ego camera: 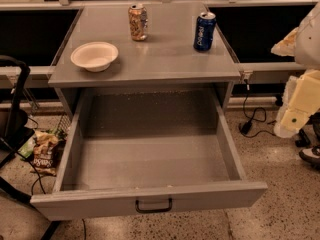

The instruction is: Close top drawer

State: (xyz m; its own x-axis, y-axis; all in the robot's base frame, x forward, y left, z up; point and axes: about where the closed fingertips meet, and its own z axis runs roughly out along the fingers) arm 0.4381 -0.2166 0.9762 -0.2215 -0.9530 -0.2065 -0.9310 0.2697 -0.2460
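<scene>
The top drawer (pixel 150 156) is a wide, deep grey metal drawer, pulled far out of the cabinet toward me, with nothing inside. Its flat front (pixel 90 204) faces the near edge and has a small black bar handle (pixel 153 205) at centre. My gripper (pixel 292 116) is the cream and white arm end at the right edge of the view. It is right of the drawer's right wall, at about the cabinet's height, and touches nothing.
On the grey cabinet top (pixel 165 59) stand a white bowl (pixel 94 55), a patterned can (pixel 138 22) and a blue can (pixel 204 31). A black frame (pixel 12 109) and a snack bag (pixel 45 156) are on the floor at left. Cables (pixel 252 119) lie at right.
</scene>
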